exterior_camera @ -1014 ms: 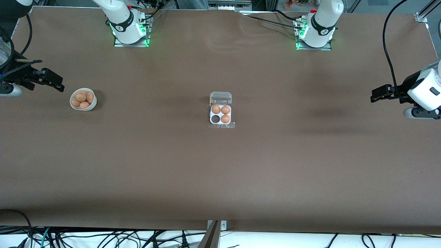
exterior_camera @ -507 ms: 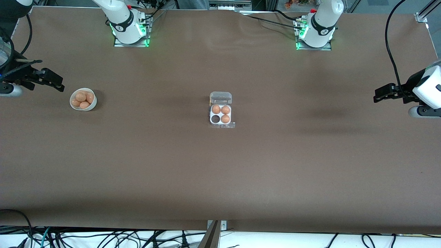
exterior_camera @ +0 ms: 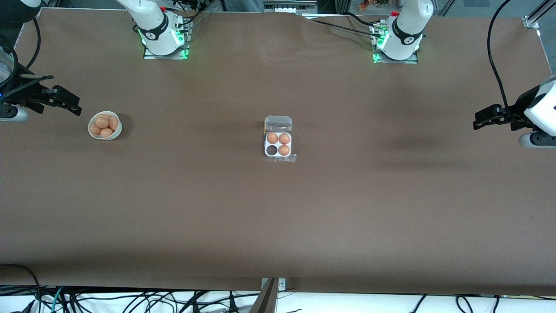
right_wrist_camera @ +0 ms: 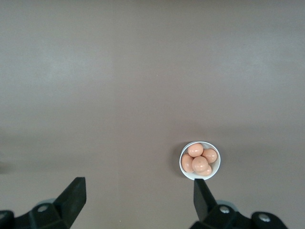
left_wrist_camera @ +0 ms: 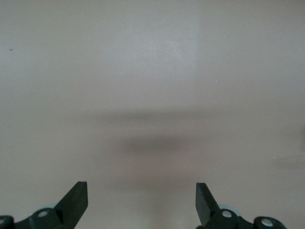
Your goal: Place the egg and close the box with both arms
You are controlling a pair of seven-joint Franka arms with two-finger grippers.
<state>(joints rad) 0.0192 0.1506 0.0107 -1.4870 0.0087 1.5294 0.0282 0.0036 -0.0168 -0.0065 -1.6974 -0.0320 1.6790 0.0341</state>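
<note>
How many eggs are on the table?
8 visible: three in the box, with one cell empty; five piled in the bowl toward the right arm's end. More may hide underneath.

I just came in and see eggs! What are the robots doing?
Nothing is being held yet. The box sits open mid-table with three eggs and one empty cell. More eggs wait in the bowl. The right gripper hangs open near the bowl; the left gripper hangs open over bare table at the left arm's end.
</note>
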